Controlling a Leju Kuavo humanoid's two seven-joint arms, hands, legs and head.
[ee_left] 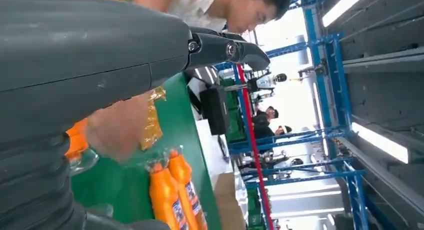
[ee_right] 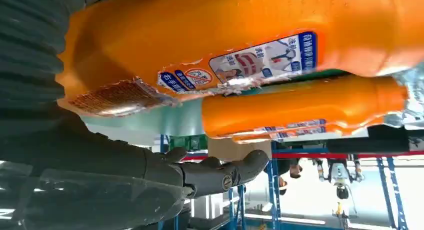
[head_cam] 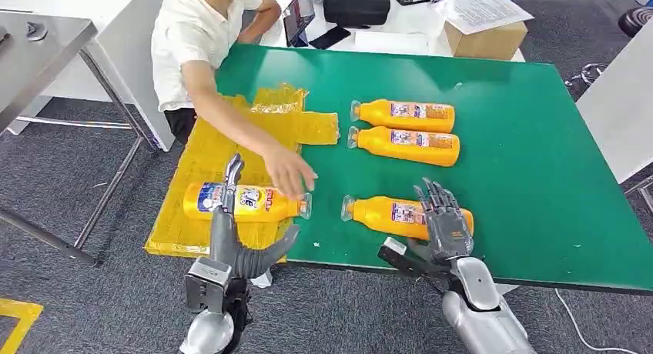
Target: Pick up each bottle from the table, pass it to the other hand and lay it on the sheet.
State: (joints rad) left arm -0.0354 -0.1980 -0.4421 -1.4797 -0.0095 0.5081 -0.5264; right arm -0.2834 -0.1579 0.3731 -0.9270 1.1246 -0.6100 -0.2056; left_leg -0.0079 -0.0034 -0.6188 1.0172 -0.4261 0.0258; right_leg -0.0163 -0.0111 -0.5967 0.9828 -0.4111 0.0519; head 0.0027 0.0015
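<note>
Green table (head_cam: pixel 539 177) fills the centre of the head view, grey carpet around it; yellow sheet (head_cam: pixel 192 161) at left carries one bottle (head_cam: pixel 246 202), a person's hand (head_cam: pixel 289 171) over it; left hand (head_cam: pixel 239 238) spread, holding nothing; right hand (head_cam: pixel 443 215) lies spread on the nearest bottle (head_cam: pixel 385 214), apparently not gripping; two more bottles (head_cam: pixel 404 129) lie above.

One orange bottle (head_cam: pixel 245 201) lies on the yellow sheet (head_cam: pixel 202 158); three bottles (head_cam: pixel 406 136) lie on the table (head_cam: pixel 539 161).
</note>
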